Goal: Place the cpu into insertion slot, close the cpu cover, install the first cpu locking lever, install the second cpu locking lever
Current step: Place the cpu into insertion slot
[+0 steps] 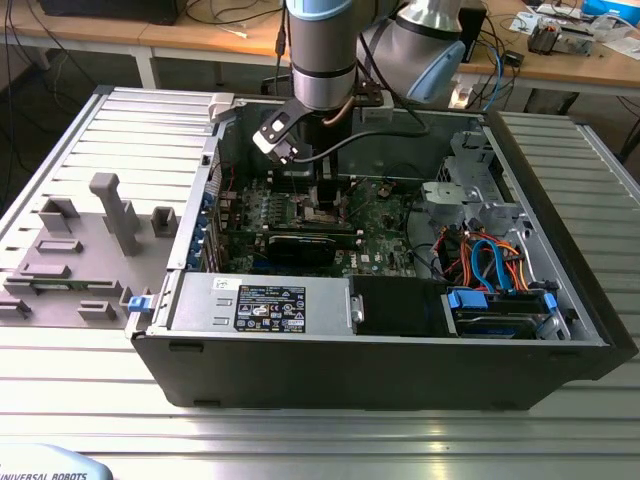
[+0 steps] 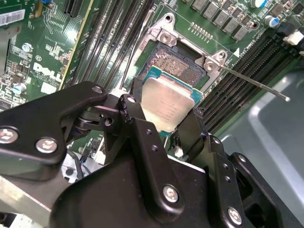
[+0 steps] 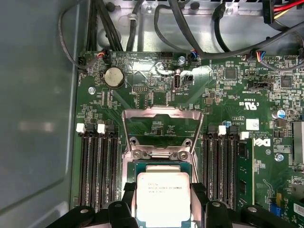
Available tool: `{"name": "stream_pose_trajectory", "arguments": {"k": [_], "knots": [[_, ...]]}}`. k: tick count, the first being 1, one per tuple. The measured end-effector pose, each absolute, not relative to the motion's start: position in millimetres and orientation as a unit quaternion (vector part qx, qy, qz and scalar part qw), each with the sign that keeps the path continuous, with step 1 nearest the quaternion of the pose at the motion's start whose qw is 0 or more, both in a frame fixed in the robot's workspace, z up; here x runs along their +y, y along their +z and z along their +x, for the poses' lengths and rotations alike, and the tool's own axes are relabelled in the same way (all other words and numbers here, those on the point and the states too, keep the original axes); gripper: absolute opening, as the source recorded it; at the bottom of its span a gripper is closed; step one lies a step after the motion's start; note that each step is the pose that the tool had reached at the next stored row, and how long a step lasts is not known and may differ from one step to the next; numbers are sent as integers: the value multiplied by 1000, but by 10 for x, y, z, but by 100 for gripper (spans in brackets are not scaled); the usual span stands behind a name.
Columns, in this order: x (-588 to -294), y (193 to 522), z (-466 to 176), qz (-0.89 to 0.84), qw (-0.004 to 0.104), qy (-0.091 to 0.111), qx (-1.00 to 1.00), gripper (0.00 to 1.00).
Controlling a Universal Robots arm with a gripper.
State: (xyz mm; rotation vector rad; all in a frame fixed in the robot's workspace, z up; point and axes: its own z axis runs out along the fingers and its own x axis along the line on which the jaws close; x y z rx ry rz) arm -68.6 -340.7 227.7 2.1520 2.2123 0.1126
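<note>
My gripper (image 2: 164, 119) is shut on the cpu (image 2: 166, 105), a flat square chip with a silver top and green edge, one black finger (image 2: 134, 111) on each side. The chip hangs low over the insertion slot (image 2: 174, 64), whose dark pin field shows just beyond it; I cannot tell if they touch. In the first wrist view the cpu (image 3: 163, 195) sits between the fingers (image 3: 127, 192), and the cpu cover (image 3: 162, 114) stands swung open behind the socket. A thin locking lever (image 2: 256, 84) sticks out free at one side. In the exterior view the gripper (image 1: 325, 195) is down inside the computer case.
Black memory slots (image 3: 97, 171) flank the socket on both sides. A long black graphics card (image 1: 300, 245) lies across the green motherboard (image 1: 385, 225). The power supply (image 1: 260, 300), coloured cables (image 1: 490, 260) and case walls (image 1: 560, 200) crowd around. A grey fixture (image 1: 110, 215) stands at the exterior view's left.
</note>
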Motion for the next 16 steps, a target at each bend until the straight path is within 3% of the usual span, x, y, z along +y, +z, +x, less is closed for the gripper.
{"name": "stream_pose_trajectory", "arguments": {"k": [16], "knots": [[-3406,2257,-685,697,28,35,716,54]]}}
